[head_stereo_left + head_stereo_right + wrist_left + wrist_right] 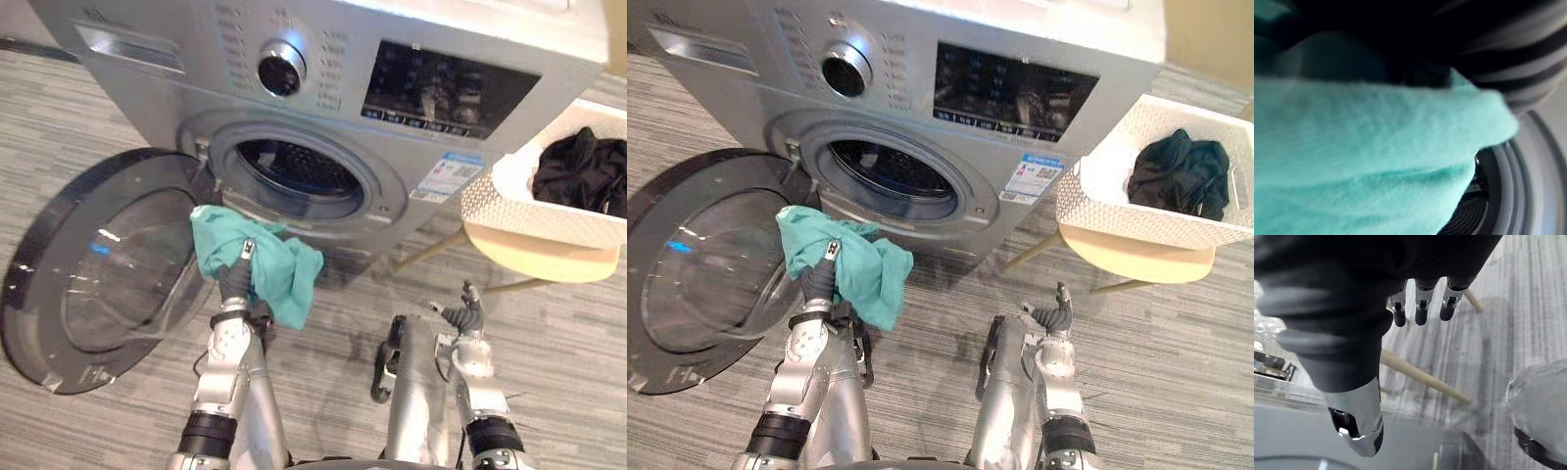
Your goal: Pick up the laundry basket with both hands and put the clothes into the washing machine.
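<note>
My left hand [236,284] is raised in front of the washing machine [411,44], shut on a teal cloth [286,272] that drapes over it just below the round drum opening [294,174]. In the left wrist view the teal cloth [1352,147] covers the hand, with the drum rim [1508,196] just past it. A white laundry basket [514,211] holding dark clothes [585,168] sits on a round wooden stool [539,259] to the right of the machine. My right hand [463,315] is held out in front of the stool, its fingers [1420,313] relaxed and holding nothing.
The machine's round door [93,279] is swung wide open to the left, reaching down near the striped grey floor [568,352]. The stool's thin wooden legs [1425,379] stand close to my right hand.
</note>
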Controlling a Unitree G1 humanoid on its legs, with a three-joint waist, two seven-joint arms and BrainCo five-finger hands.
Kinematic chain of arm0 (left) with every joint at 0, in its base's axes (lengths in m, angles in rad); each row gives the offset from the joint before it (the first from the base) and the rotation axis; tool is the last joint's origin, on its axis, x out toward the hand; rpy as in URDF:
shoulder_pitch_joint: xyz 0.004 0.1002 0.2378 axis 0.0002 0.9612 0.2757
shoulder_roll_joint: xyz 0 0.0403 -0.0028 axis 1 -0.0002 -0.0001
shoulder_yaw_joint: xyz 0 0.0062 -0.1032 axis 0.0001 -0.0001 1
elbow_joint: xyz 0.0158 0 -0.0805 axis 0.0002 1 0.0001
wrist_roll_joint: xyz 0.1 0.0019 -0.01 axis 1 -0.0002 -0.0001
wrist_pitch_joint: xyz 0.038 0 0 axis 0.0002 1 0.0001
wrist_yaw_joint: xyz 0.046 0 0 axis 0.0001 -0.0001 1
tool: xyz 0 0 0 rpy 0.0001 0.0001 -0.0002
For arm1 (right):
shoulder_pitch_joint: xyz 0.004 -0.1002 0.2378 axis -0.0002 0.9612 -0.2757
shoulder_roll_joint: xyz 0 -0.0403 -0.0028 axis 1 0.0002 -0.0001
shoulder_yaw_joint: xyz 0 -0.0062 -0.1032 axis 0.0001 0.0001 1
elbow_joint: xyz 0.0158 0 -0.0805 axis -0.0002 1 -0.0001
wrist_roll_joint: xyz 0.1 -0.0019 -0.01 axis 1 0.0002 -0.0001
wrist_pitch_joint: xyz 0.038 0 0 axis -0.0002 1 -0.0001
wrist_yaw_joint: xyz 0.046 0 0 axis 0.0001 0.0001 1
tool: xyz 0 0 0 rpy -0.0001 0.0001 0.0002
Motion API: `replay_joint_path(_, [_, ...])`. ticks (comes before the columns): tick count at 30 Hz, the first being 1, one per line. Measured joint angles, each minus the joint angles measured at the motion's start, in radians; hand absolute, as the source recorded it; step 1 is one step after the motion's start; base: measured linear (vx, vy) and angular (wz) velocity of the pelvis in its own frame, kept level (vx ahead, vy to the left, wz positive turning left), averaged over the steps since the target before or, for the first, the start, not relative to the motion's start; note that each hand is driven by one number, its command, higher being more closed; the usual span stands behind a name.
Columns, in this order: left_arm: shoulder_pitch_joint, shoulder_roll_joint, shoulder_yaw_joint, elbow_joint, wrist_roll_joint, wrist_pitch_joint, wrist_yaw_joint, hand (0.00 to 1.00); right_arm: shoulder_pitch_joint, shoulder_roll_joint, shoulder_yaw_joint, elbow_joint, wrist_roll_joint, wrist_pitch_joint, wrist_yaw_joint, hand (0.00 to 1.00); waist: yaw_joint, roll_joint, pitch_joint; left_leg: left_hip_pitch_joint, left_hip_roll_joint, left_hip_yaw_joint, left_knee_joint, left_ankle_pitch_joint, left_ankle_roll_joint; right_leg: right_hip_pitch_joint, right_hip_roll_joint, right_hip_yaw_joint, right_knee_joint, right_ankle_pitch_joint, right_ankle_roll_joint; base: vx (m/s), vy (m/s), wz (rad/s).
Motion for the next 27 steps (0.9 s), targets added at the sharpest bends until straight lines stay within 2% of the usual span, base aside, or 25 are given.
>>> replay_joint_path(3, [-0.009,-0.024,-0.001,0.001,-0.009,0.000,0.006,1.00,-0.003,0.020,-0.001,-0.026,0.001,0.000,-0.003,0.00,0.002,0.003,-0.001,-0.036,0.024,-0.017,0.068,-0.037,-0.013,-0.046,0.015,0.017,0.071,-0.035,-0.002,0.02,-0.062,-0.20])
replay_joint_path(5, [-0.024,-0.035,-0.005,0.004,-0.021,0.000,0.007,1.00,-0.010,0.024,-0.001,-0.035,0.001,0.000,-0.003,0.00,0.004,0.004,-0.002,-0.060,0.031,-0.020,0.079,-0.039,-0.015,-0.075,0.019,0.019,0.087,-0.038,-0.006,0.00,-0.046,-0.11])
replay_joint_path(8, [-0.110,-0.042,-0.011,0.072,-0.044,0.003,0.022,1.00,-0.025,0.032,-0.001,-0.040,0.002,0.001,-0.005,0.00,0.004,0.017,-0.021,-0.130,0.035,-0.026,0.089,-0.036,-0.019,-0.150,0.030,0.025,0.102,-0.035,-0.012,-0.01,-0.067,-0.09])
replay_joint_path(10, [-0.208,-0.049,-0.015,0.132,-0.050,0.008,0.026,1.00,-0.041,0.031,0.002,-0.040,0.009,0.001,-0.007,0.00,0.001,0.030,-0.076,-0.221,0.036,-0.035,0.100,-0.026,-0.019,-0.241,0.034,0.024,0.115,-0.031,-0.019,0.01,-0.056,-0.07])
replay_joint_path(14, [-0.377,-0.036,-0.027,0.206,-0.060,0.009,0.047,1.00,-0.084,0.035,0.010,-0.041,0.018,0.001,-0.007,0.00,0.000,0.028,-0.099,-0.286,0.050,-0.040,0.101,-0.019,-0.021,-0.307,0.048,0.021,0.115,-0.020,-0.027,0.04,-0.044,-0.10])
replay_joint_path(19, [-0.600,0.024,-0.027,0.266,-0.083,0.010,0.086,1.00,-0.099,0.058,0.018,-0.096,0.037,-0.008,-0.008,0.00,-0.008,0.027,-0.116,-0.348,0.063,-0.043,0.103,-0.019,-0.022,-0.371,0.061,0.016,0.115,-0.018,-0.031,0.04,-0.033,-0.10])
replay_joint_path(23, [-0.777,0.106,0.037,0.365,-0.086,0.014,0.105,1.00,-0.085,0.097,0.028,-0.144,0.040,-0.036,-0.007,0.00,-0.035,0.027,-0.116,-0.372,0.088,-0.045,0.115,-0.019,-0.022,-0.392,0.072,0.008,0.117,-0.016,-0.034,0.05,-0.030,-0.12])
replay_joint_path(26, [-0.898,0.154,0.084,0.439,-0.056,0.045,0.134,1.00,-0.059,0.106,0.028,-0.176,0.041,-0.052,-0.003,0.00,-0.057,0.023,-0.118,-0.386,0.104,-0.045,0.124,-0.019,-0.022,-0.397,0.076,0.002,0.120,-0.016,-0.034,0.05,-0.023,-0.07])
replay_joint_path(27, [-0.927,0.168,0.089,0.453,-0.020,0.056,0.150,1.00,-0.050,0.106,0.026,-0.184,0.041,-0.066,-0.003,0.00,-0.061,0.010,-0.125,-0.393,0.104,-0.044,0.128,-0.019,-0.021,-0.411,0.077,0.006,0.127,-0.016,-0.034,0.03,-0.025,-0.09])
